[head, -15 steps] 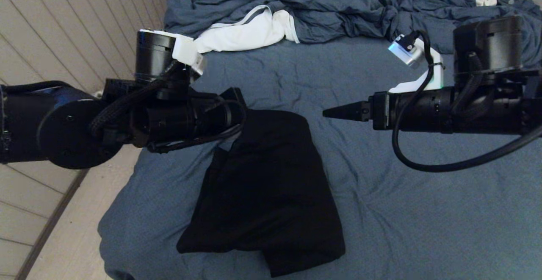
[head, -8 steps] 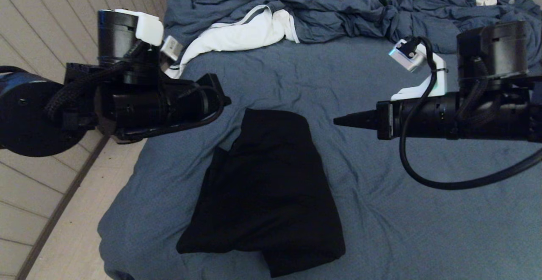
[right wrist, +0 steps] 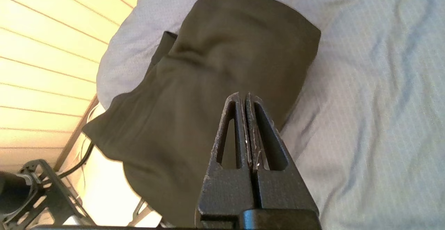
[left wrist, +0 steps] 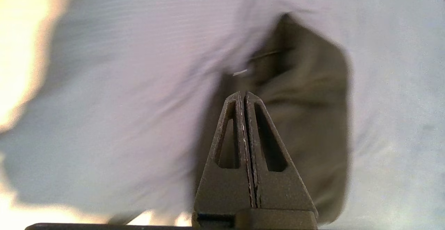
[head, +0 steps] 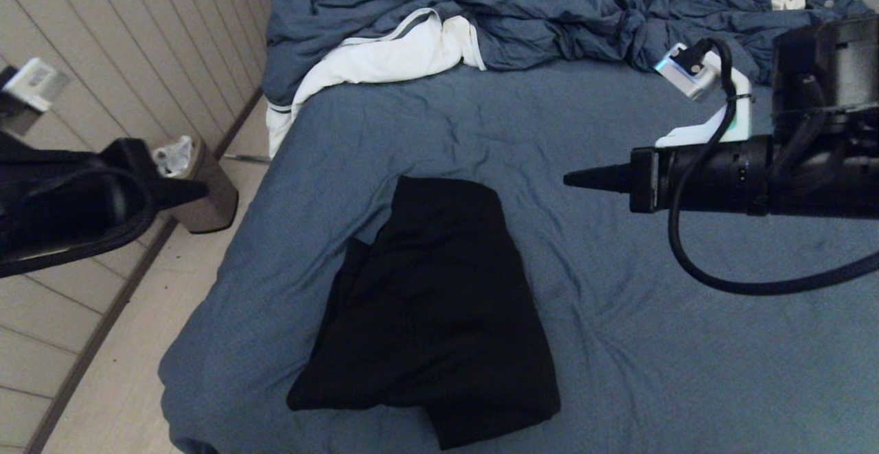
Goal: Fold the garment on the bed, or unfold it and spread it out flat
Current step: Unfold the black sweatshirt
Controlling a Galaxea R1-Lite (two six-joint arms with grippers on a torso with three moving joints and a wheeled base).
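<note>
— while i hold both arms up off the bed (head: pixel 618 344), can you tell me where the garment (head: pixel 432 310) sits?

— it lies folded into a compact black bundle on the blue-grey sheet, toward the bed's left edge and nearer the foot end than the head. nothing is touching it.

— right. from my right wrist camera i see the garment (right wrist: pixel 208 84) below the right gripper (right wrist: pixel 246 99), with the fingers pressed together and nothing between them. what do you get from the head camera?

— your right gripper (head: pixel 573 179) hangs above the sheet, to the right of the garment and apart from it, pointing toward the left edge. it looks like a single dark point, so pinched closed and empty.

— and my left gripper (left wrist: pixel 243 97)? its own camera shows the two fingers flat against each other, holding nothing, the garment (left wrist: pixel 306 118) blurred beneath.

— in the head view the left gripper (head: pixel 196 191) is out past the bed's left edge, over the floor, near a small bin (head: pixel 202 193). at the head end i see the rumpled comforter (head: pixel 522 14) and a white cloth (head: pixel 391 55) lying at the left corner.
</note>
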